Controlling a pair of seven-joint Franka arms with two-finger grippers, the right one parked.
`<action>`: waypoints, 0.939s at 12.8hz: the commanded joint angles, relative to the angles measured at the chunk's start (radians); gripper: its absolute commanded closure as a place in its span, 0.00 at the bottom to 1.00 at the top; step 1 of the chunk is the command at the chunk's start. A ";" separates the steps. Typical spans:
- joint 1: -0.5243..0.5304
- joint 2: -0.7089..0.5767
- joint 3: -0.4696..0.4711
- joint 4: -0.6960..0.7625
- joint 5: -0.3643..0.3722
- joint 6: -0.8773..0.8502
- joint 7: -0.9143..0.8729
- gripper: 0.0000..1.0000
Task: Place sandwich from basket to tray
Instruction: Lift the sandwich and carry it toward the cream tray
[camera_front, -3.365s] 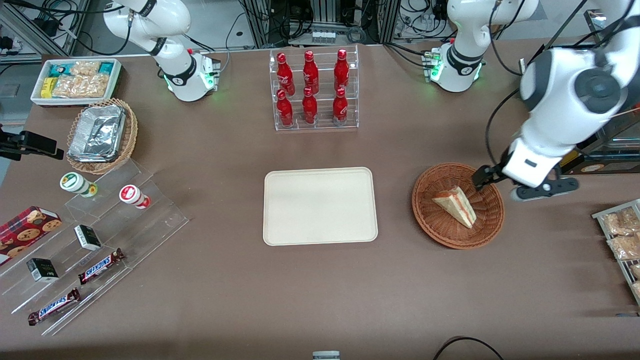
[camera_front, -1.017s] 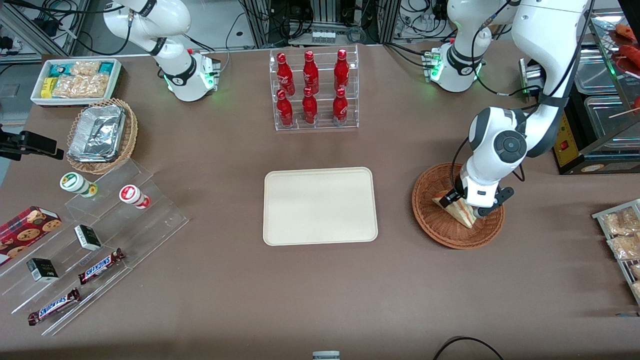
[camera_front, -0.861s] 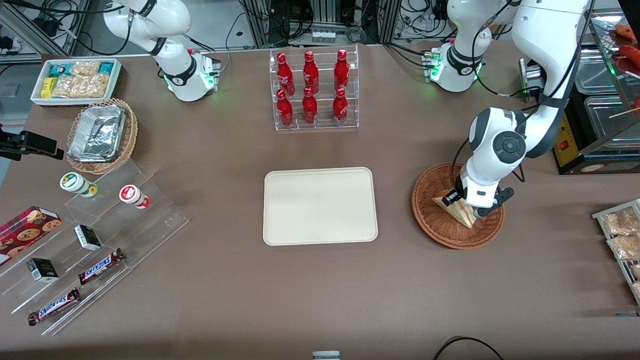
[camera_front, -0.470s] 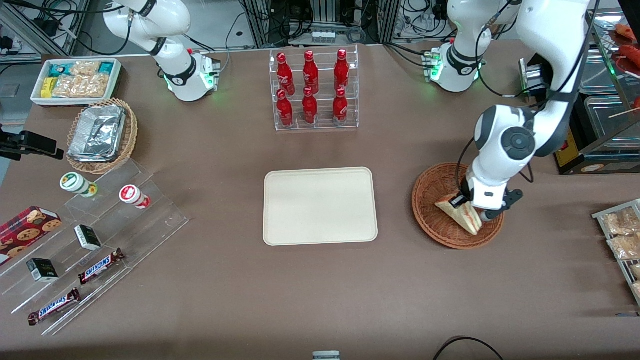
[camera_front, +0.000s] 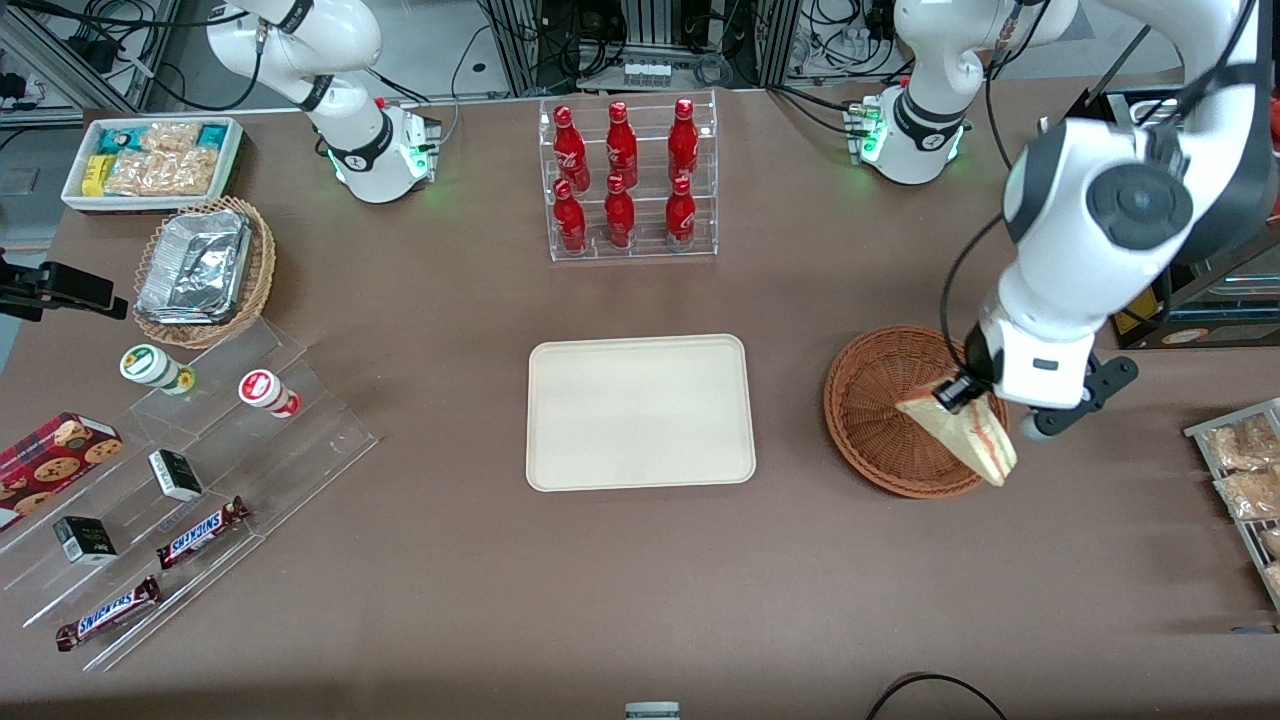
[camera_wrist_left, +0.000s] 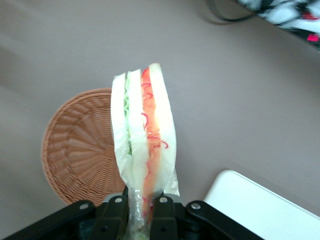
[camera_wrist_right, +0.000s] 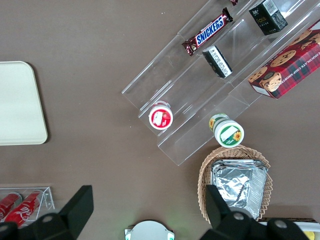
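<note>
Lifted sandwich (camera_front: 962, 436) in pincer (camera_front: 958, 398) above basket (camera_front: 878, 420).

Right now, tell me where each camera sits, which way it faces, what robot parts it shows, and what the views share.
Front view: high above the table, looking down; shows both arms, the gripper holding the sandwich above the basket.
Left wrist view: on the working arm, looking down past the gripper, shut on the sandwich, to the basket and tray.
Right wrist view: on the parked arm, looking down at the tray and Snickers; dark gripper parts show.
Shared: all three show the tray.
</note>
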 joint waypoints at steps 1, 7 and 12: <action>-0.119 0.073 0.001 0.096 0.018 -0.036 -0.023 1.00; -0.374 0.359 0.001 0.292 0.022 -0.027 -0.022 1.00; -0.495 0.538 0.003 0.346 0.027 0.117 -0.012 1.00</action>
